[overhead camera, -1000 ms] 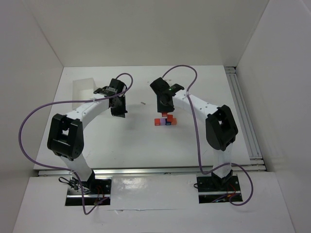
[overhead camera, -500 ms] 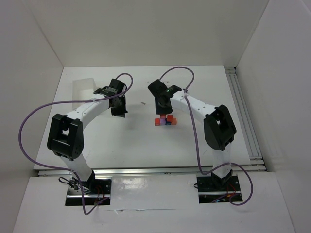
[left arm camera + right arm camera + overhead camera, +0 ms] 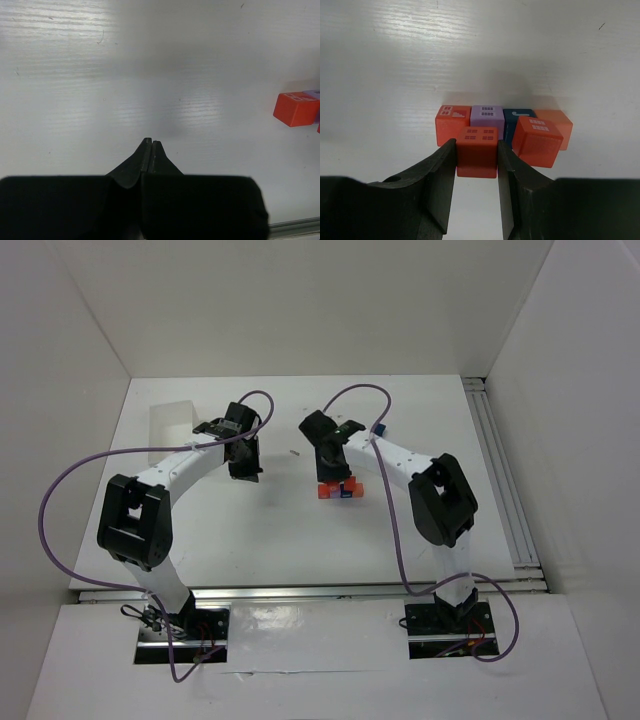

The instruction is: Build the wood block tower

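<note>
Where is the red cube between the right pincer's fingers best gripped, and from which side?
On its two flat side faces, from above, as the right pincer holds the red cube now: both are clear, while the purple cube stands close behind.

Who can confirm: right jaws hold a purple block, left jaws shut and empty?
Not purple. Right wrist view: the right gripper has its jaws on a red block; the purple block sits behind it. The left gripper is shut and empty, yes.
</note>
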### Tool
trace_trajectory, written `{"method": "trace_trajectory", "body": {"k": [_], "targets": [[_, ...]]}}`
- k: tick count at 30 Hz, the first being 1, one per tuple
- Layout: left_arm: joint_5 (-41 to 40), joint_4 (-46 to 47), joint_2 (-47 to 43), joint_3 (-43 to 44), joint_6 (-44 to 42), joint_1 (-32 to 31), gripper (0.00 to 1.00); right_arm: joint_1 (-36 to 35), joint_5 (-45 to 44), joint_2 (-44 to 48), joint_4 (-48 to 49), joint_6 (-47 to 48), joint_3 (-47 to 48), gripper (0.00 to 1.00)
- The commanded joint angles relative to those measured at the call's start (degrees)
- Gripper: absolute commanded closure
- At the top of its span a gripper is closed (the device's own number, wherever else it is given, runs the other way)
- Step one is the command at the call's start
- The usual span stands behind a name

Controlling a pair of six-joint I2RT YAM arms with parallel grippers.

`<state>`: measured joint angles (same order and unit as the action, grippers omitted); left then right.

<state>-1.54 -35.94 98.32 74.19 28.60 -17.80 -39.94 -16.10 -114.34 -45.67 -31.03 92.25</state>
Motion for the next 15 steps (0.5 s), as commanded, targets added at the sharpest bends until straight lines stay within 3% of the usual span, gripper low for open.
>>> {"method": "trace_trajectory", "body": {"k": [1,15], "targets": [[0.57,0.44,-2.17,-0.37,-0.47,0.22,1.0,-0.57,-0.25,-0.87,0.67,-0.18,0.65,0.66],[0.57,0.44,-2.17,-0.37,-0.47,0.22,1.0,-0.57,0.28,-1.41,0.67,-0.18,1.71,0.66]]}}
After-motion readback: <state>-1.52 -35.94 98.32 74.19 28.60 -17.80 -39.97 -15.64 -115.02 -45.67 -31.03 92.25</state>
